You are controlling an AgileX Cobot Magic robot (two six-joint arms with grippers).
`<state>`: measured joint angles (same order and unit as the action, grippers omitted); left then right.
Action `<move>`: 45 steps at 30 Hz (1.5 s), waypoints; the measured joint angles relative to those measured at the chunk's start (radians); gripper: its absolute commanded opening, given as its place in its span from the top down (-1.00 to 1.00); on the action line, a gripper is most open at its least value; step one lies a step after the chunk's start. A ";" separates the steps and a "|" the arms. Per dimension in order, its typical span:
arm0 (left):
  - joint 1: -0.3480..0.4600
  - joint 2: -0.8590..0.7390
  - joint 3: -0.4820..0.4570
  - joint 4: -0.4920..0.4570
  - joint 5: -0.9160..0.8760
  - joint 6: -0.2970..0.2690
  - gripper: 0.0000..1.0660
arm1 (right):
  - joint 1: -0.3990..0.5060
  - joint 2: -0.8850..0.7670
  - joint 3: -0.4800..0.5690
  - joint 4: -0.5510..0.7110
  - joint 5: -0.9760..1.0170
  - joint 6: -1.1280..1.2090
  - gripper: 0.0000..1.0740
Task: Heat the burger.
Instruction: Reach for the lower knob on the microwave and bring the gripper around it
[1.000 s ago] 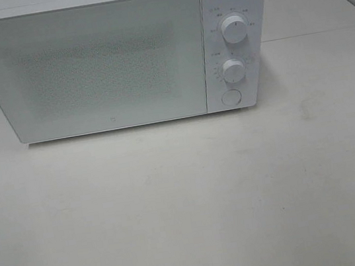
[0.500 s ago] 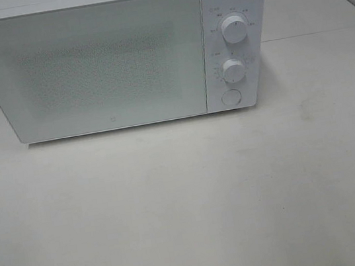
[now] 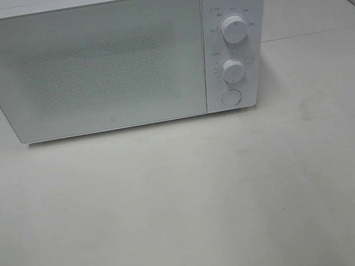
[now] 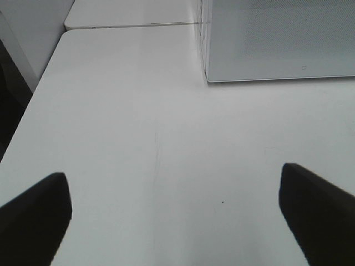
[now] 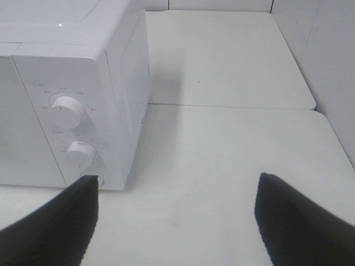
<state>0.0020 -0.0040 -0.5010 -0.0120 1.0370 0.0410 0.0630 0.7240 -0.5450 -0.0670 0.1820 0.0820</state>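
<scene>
The burger shows in none of the three views. It is not on the desk, and neither claw holds it. If it is inside the oven, the speckled door hides it, so its place cannot be told.

The white box-shaped microwave oven [image 3: 87,66] stands at the back of the pale, smooth desk [image 3: 188,205] with its frosted, dot-patterned door [image 3: 97,68] closed flush. To the right of the door is the control panel. It carries a white round upper knob [image 3: 234,29], a white round lower knob [image 3: 233,70] and a white round push button [image 3: 230,97] at the bottom.

The high camera sees neither arm. The left claw [image 4: 173,173] is released. Its dark fingers [image 4: 33,213] are spread wide over bare desk with nothing between them, and it looks toward the door's lower corner on the side away from the panel. The right claw [image 5: 178,182] is likewise spread and empty. It faces the panel side of the oven with the knobs and button ahead of it.

Judged from this, each arm waits back from the oven on its own side. The right one is well set for the button or knobs, and the left one for the door and its opening.
</scene>
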 measured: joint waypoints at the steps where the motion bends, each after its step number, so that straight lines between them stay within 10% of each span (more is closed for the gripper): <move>1: 0.000 0.000 0.000 0.000 0.000 0.000 -0.77 | 0.000 0.000 0.000 0.000 0.000 0.000 -0.42; 37: 0.000 0.000 0.000 0.000 0.000 0.000 -0.77 | 0.010 0.412 0.193 0.235 -0.829 -0.129 -0.42; 45: 0.000 0.000 0.000 0.000 0.000 0.000 -0.77 | 0.200 0.492 0.238 0.425 -0.973 -0.296 -0.42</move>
<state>0.0020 -0.0040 -0.5010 -0.0120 1.0370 0.0410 0.2630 1.2160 -0.3070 0.3580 -0.7910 -0.2140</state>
